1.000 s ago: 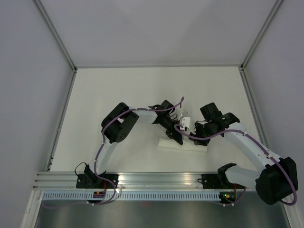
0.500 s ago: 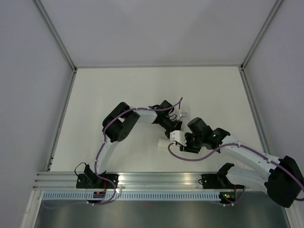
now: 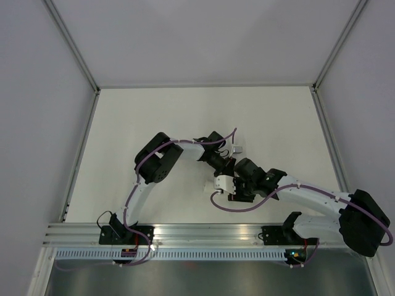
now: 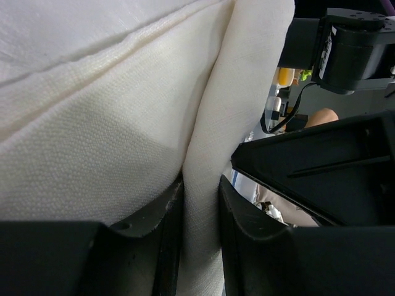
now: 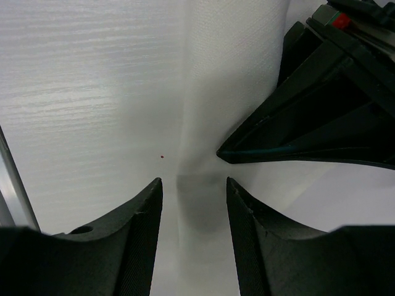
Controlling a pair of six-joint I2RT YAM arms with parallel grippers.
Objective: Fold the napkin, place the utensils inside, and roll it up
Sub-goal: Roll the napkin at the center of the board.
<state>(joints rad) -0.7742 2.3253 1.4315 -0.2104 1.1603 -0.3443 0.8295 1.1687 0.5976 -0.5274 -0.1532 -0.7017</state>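
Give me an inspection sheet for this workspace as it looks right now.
Surface: white table.
Job's things: napkin, white cloth, one fold pinched in the left hand; utensils not seen.
Clutter: nothing seen.
Hands: left hand shut on the napkin fold; right hand open, close beside it over the white surface, holding nothing.
Cables: purple cables run along both arms.
Surroundings: grey walls; metal rail at the near edge.

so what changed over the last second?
Right claw swung left and toward the near edge. It is now open, close beside the left claw. Nothing was picked up or released. The left arm stayed put, still pinching a fold of the napkin.
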